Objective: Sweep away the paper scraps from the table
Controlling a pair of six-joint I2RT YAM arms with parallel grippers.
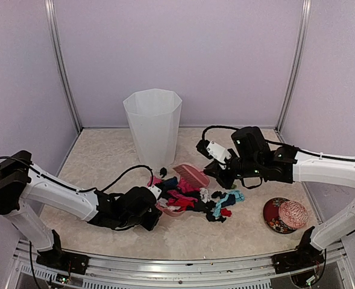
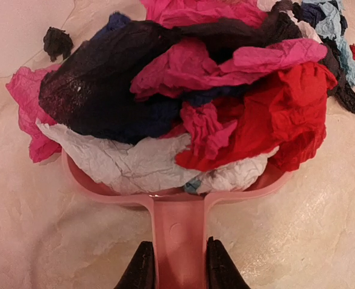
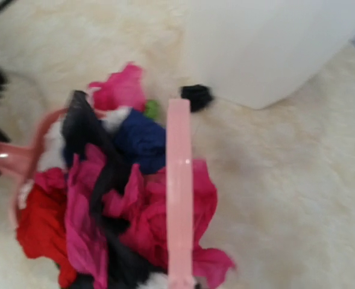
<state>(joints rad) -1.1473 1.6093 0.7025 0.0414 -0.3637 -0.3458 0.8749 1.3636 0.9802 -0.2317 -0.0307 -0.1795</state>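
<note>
Near the middle of the table point(image 1: 102, 158), my left gripper point(image 2: 178, 266) clamps the pink dustpan point(image 2: 76, 176) by its handle, paper scraps point(image 2: 183, 90) heaped in it and trailing right. My right gripper point(image 1: 221, 176) is clenched on the pink brush point(image 3: 178, 180) at the pile's far side.

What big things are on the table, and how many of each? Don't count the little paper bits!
White bin: 1
Pink dustpan: 1
Pink brush: 1
Round dishes: 2
Total: 5
</note>
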